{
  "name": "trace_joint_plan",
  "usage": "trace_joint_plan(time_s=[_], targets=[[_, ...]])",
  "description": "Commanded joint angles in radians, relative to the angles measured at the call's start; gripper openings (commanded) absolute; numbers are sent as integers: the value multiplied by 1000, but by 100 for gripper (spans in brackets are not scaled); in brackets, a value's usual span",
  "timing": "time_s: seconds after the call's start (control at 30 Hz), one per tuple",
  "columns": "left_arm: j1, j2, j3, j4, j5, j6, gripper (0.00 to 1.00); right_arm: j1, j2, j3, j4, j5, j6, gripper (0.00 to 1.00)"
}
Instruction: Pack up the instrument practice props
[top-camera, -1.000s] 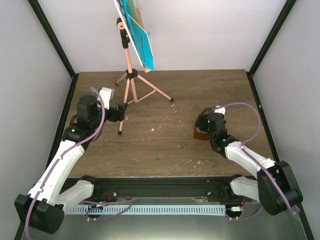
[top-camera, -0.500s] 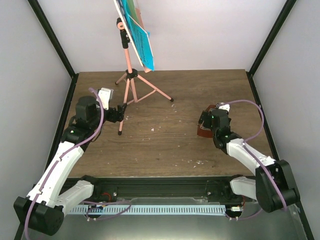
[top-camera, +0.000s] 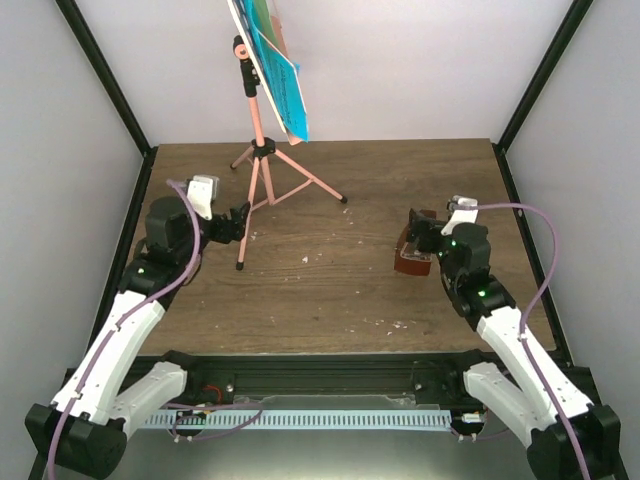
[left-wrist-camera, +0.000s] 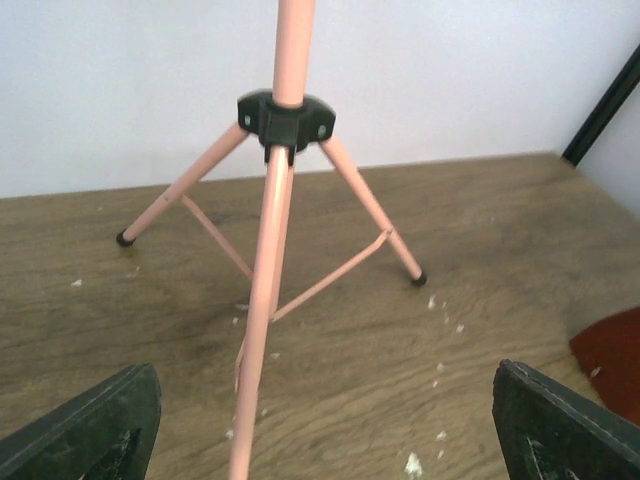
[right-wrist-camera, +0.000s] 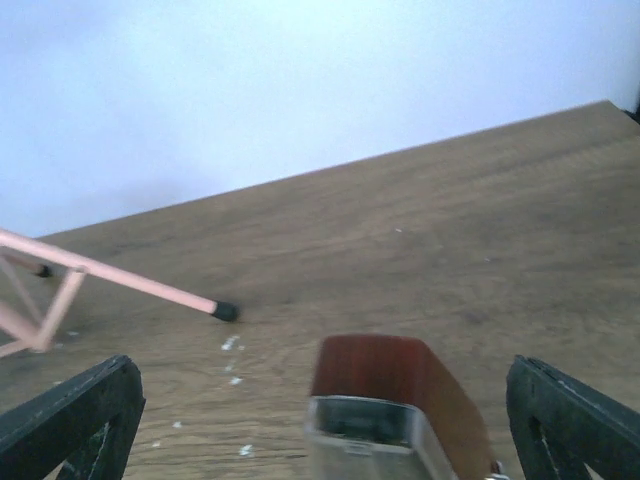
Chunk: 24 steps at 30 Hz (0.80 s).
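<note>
Currently the left gripper (top-camera: 238, 222) is positioned well above the wooden table (top-camera: 330, 300) beside the pink tripod music stand (top-camera: 258, 150). In the left wrist view its fingers (left-wrist-camera: 90, 430) are spread wide, one at each bottom corner of the frame, and they hold nothing. The near leg (left-wrist-camera: 262, 300) of the stand runs down between them without touching either finger. Judged from this alignment, the gripper is set up to close on that leg, either to steady the stand or to fold it.

The stand is upright at the far left-centre of the table. Its three legs are splayed from the black hub (left-wrist-camera: 286, 118), which keeps it stable. The blue sheet-music pages (top-camera: 282, 85) lie against the tilted desk at the top. A yellow-green page edge (top-camera: 256, 14) shows above them. The tilt of the desk appears to be what keeps the pages in place, so any pull on the leg could shake them loose.

White flecks (top-camera: 305, 259) are scattered over the middle of the table.

The reddish-brown metronome (top-camera: 408, 262) sits on the right side of the table, well apart from the stand. Its clear plastic cover (right-wrist-camera: 362, 432) is at the end nearest the right wrist camera. Whether it stands upright or lies tilted cannot be told.

The right gripper (top-camera: 424, 226) hovers at the metronome with its fingers (right-wrist-camera: 70, 420) fully apart and empty. The metronome lies centred between them, which suggests a grasp is being prepared
</note>
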Motion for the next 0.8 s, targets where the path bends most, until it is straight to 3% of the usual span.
trace_joint_plan(time_s=[0.0, 0.17, 0.43, 0.77], targets=[[9, 1, 5, 154, 16, -153, 92, -7, -64, 54, -50, -155, -21, 100], [15, 149, 63, 336, 98, -307, 91, -6, -92, 76, -65, -287, -9, 100], [76, 470, 268, 479, 150, -325, 78, -7, -154, 67, -66, -429, -43, 100], [93, 683, 374, 635, 293, -156, 63, -6, -106, -18, 135, -502, -57, 100]])
